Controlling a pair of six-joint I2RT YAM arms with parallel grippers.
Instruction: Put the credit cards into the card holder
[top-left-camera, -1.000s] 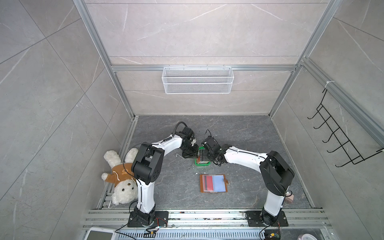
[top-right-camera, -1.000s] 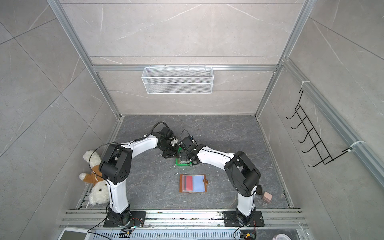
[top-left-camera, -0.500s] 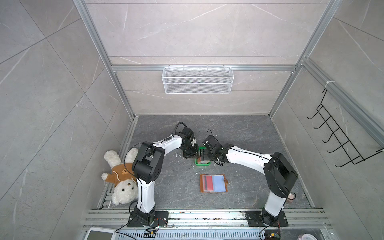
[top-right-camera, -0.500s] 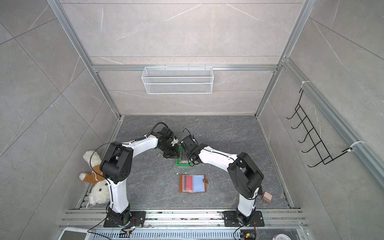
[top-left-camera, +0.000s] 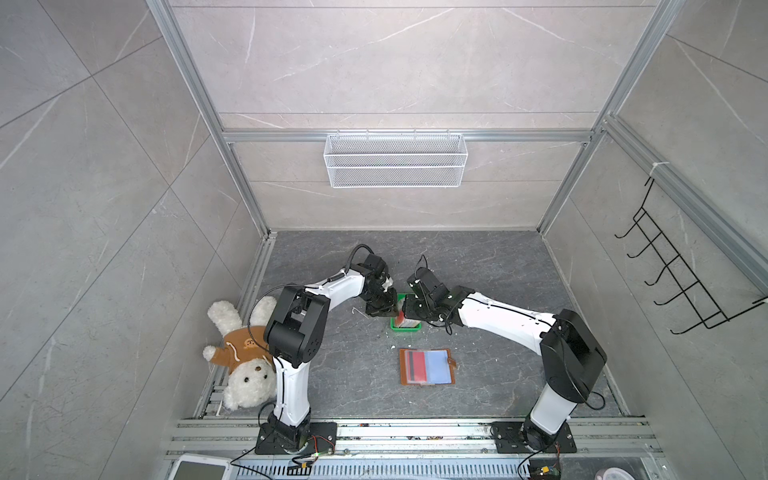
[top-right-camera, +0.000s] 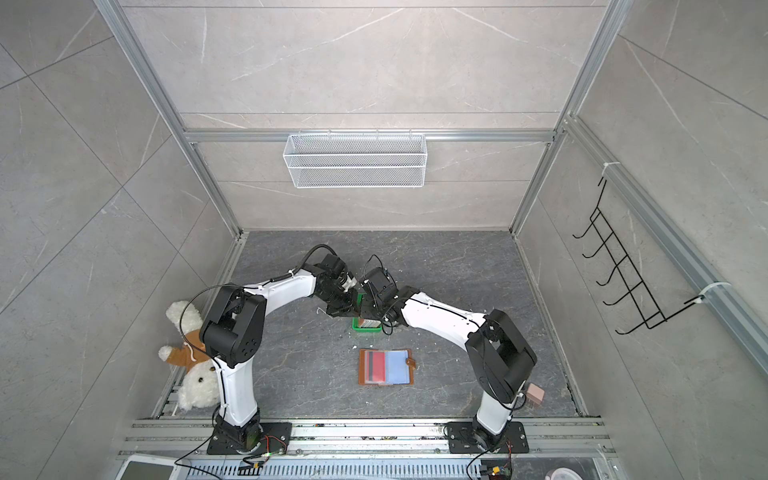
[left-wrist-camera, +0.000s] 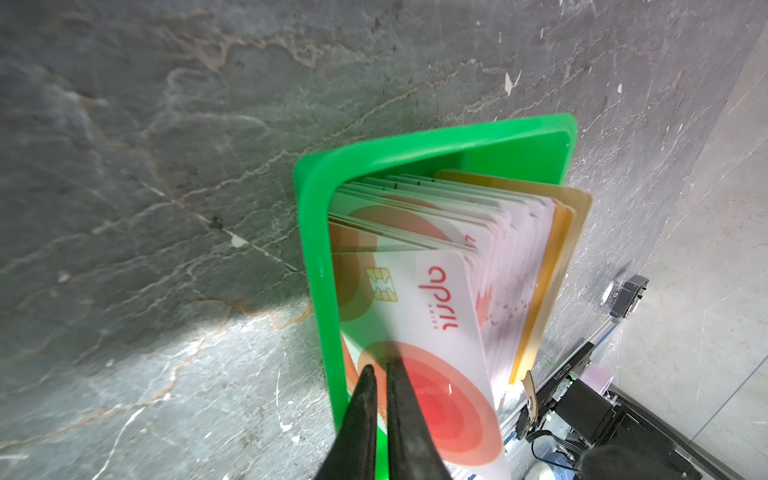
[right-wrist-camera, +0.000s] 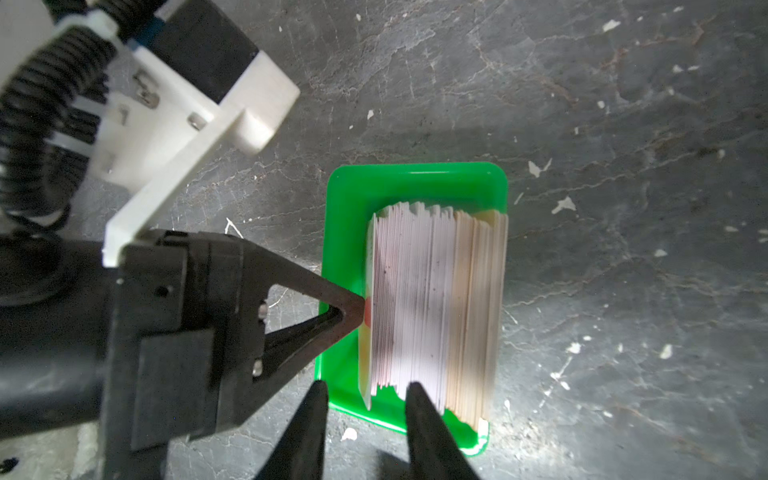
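Left wrist view: the credit cards (left-wrist-camera: 511, 257) stand on edge in a green tray (left-wrist-camera: 318, 249); the front one bears sideways red lettering (left-wrist-camera: 440, 299) I cannot read and a gold chip (left-wrist-camera: 381, 286). The left gripper (left-wrist-camera: 381, 368), tips nearly together, touches that card. The right gripper (right-wrist-camera: 365, 386) stands parted astride the front cards. The card holder (top-left-camera: 426, 366) lies open nearby, apart.
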